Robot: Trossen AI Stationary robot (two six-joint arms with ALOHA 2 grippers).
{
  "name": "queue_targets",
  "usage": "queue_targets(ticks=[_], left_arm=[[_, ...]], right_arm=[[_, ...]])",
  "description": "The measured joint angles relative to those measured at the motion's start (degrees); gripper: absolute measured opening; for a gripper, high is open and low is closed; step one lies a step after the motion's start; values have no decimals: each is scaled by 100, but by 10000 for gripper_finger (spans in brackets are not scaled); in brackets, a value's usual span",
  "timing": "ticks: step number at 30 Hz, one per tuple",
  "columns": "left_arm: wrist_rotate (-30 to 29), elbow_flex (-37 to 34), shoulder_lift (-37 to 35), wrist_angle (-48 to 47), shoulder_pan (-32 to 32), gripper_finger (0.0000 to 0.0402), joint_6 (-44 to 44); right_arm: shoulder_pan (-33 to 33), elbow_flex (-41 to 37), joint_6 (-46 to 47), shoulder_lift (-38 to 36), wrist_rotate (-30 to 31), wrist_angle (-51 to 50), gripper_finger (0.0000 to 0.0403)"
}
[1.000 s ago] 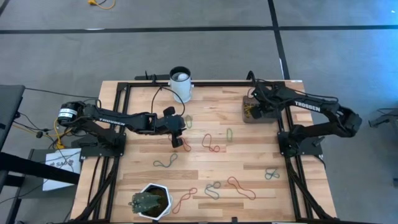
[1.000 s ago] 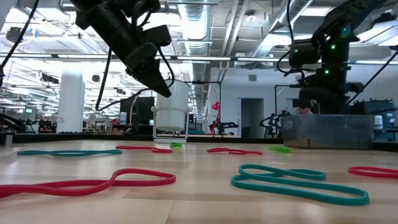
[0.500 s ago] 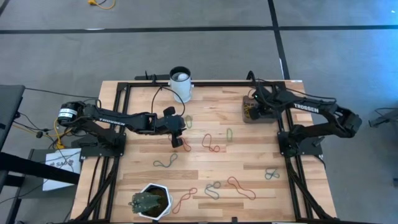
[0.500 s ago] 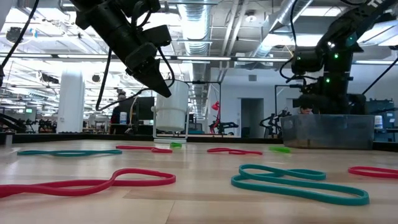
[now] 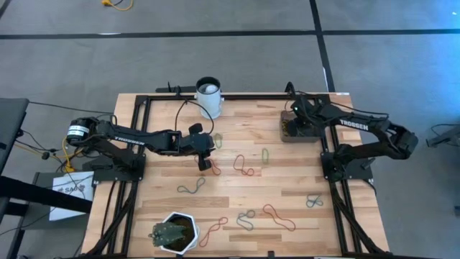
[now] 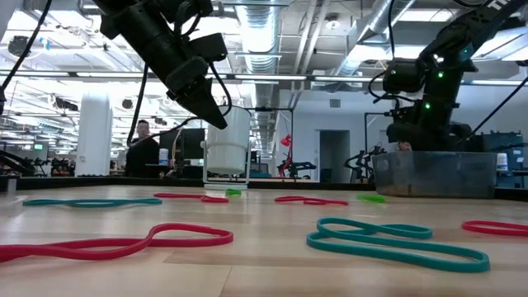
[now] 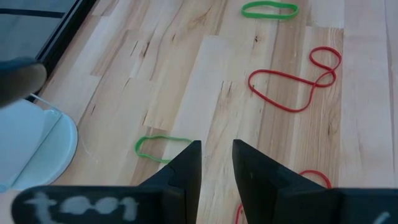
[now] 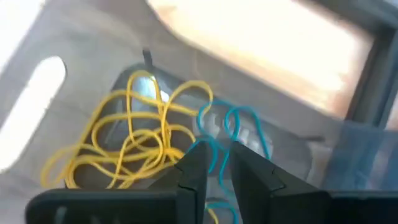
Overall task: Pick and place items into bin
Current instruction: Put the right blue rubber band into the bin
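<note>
The bin [image 5: 293, 132] [image 6: 433, 175] sits at the table's far right and holds a tangle of yellow bands [image 8: 130, 137]. My right gripper [image 5: 294, 123] [image 8: 217, 149] hangs over it, starting to let go of a teal band [image 8: 245, 124]. My left gripper [image 5: 207, 151] [image 6: 216, 118] [image 7: 217, 149] waits part open above the table's middle, holding nothing. A green band [image 7: 161, 147] lies flat just beside its fingers and a red band [image 7: 292, 87] lies farther ahead. More red, green and teal bands [image 5: 244, 166] [image 5: 191, 188] [image 5: 279, 216] lie loose on the wood. My right gripper opens its two fingers to release the teal band [image 8: 214, 140], coming from above over the bin. The band's loops spread out beyond the fingertips, above the yellow bands. I cannot tell whether its loose part touches the bin's floor.
A white cup [image 5: 208, 97] stands at the far edge, close to my left arm. A white plant pot [image 5: 175, 232] stands at the near left. Black frame rails run along both sides of the table. A person [image 6: 142, 148] stands in the room behind.
My right gripper has shifted a little toward the table's left and dipped lower over the bin, now starting to let go of the teal band. A person has walked into view in the room behind.
</note>
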Motion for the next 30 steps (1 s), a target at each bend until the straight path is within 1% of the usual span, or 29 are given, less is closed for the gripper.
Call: queue_targets(ticks=[3,5,9,12,15,18,20,22,25,30], left_arm=[[1,2,-1,0,0,83,-15],[1,0,-1,0,0,83,-33],[3,1,0,0,0,83,-33],[0,1,0,0,0,83,-33],[-1,2,1,0,0,83,-33],[-4,0,0,0,0,83,-15],[-4,0,1,0,0,83,31],[-6,0,1,0,0,83,53],[-6,0,1,0,0,83,68],[-8,1,1,2,0,83,66]], right_arm=[[0,195,-37,0,79,-50,69],[0,379,-224,-15,76,-93,70],[80,949,-481,-150,21,-405,71],[278,1502,-601,-345,-175,-955,71],[623,2001,-746,-643,-617,-1791,71],[1187,2122,-656,-1035,-1278,-2439,71],[1686,2100,-651,-1320,-1750,-2812,71],[2261,2048,-557,-1587,-2089,-3181,71],[3151,1996,-141,-1897,-2247,-3357,71],[4421,1868,1047,-2201,-2245,-3256,71]])
